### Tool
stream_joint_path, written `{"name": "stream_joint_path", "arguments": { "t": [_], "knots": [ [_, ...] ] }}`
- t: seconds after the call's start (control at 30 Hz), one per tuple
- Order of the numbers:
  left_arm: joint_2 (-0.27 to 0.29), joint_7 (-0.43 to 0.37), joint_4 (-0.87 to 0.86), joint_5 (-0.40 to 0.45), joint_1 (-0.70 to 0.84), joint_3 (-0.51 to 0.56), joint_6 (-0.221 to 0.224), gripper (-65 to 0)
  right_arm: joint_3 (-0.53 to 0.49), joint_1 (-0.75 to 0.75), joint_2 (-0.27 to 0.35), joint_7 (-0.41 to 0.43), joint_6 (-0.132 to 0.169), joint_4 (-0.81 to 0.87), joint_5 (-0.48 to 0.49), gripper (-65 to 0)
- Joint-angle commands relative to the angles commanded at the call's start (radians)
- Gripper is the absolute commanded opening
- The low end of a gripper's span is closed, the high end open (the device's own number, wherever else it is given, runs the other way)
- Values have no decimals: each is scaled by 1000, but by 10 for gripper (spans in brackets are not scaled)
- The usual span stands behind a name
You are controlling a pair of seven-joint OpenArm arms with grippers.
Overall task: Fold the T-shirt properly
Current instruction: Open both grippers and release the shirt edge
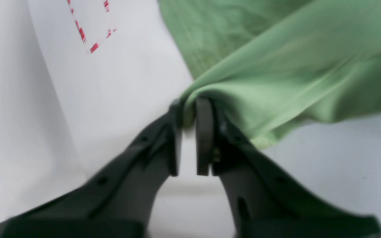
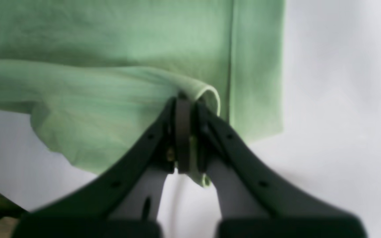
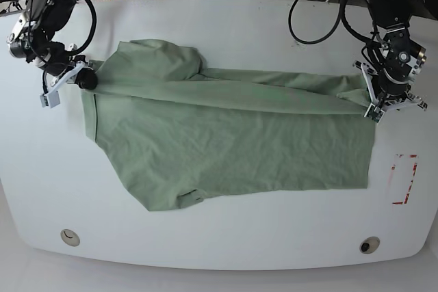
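Observation:
The pale sage-green T-shirt (image 3: 226, 141) lies spread across the white table, long axis left to right. Its far edge is folded over toward the front and lifted into a taut ridge between my two grippers. My left gripper (image 3: 368, 104) is at the shirt's right end, shut on a bunched corner of fabric; the left wrist view shows the gripper (image 1: 190, 110) pinching the cloth (image 1: 293, 66). My right gripper (image 3: 85, 78) is at the shirt's left end, shut on a rolled edge; the right wrist view shows the gripper (image 2: 184, 99) holding the fabric (image 2: 111, 33).
A red dashed rectangle (image 3: 405, 179) is marked on the table at the right, also in the left wrist view (image 1: 88, 29). Two round holes (image 3: 68, 237) (image 3: 369, 245) sit near the front edge. Cables (image 3: 315, 5) hang behind the table's far edge.

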Motion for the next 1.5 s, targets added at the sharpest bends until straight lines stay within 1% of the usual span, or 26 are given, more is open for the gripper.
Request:
{"name": "stream_joint_path", "arguments": {
  "t": [0.03,0.1,0.17,0.2,0.23,0.3,0.33,0.4,0.47,0.53,0.6,0.67,0.73,0.83,0.87,0.93,1.07,1.17,1.27,1.4,1.5],
  "knots": [
    [0,0,-15,2,-14,0,0,-493,-12,0,5,12,0,-2,-14,-642],
    [0,0,-55,9,-38,0,0,-418,-21,0,2,35,0,-2,-41,-591],
    [-21,0,-103,6,-66,2,0,-312,-18,0,2,43,0,-2,-75,-480],
    [-32,0,-124,2,-78,8,0,-271,-18,0,2,43,0,-2,-89,-411],
    [-41,0,-141,2,-92,23,0,-249,-18,0,6,43,0,2,-95,-346],
    [-49,0,-147,2,-107,41,0,-242,-17,-3,9,37,0,8,-77,-238],
    [-49,0,-127,0,-107,41,0,-242,-11,-9,12,25,0,29,-46,-209],
    [-49,0,-78,0,-94,37,0,-240,31,-58,20,-14,0,92,12,-206],
    [-49,0,-49,0,-80,37,0,-240,54,-86,0,-43,0,132,71,-205],
    [-43,0,-34,0,-77,35,0,-242,57,-106,-15,-61,0,150,103,-205],
    [-41,0,-34,0,-32,34,0,-242,58,-161,-28,-66,0,180,118,-206],
    [-40,0,-35,0,-12,34,0,-242,58,-193,-46,-60,0,187,115,-206],
    [-21,0,-35,-3,11,32,0,-242,58,-232,-69,-54,0,186,115,-206],
    [-17,-3,-49,-38,40,-9,0,-242,55,-273,-91,-31,0,184,115,-206],
    [-15,-3,-71,-54,41,-18,0,-242,52,-276,-107,-18,0,184,114,-206],
    [-20,-5,-104,-72,43,-23,0,-242,51,-278,-123,-12,0,184,114,-206],
    [-20,-6,-153,-75,41,-26,0,-243,48,-275,-126,-12,0,183,114,-206],
    [-20,-6,-157,-75,38,-25,0,-243,44,-265,-133,-12,0,183,114,-206],
    [-20,-8,-158,-75,37,-21,0,-243,44,-247,-163,-12,0,183,114,-206],
    [-21,-8,-160,-75,35,-17,0,-243,43,-249,-173,-14,0,150,114,-206],
    [-21,-8,-160,-75,35,-21,0,-243,3,-249,-187,-21,0,121,114,-206]
  ]
}}
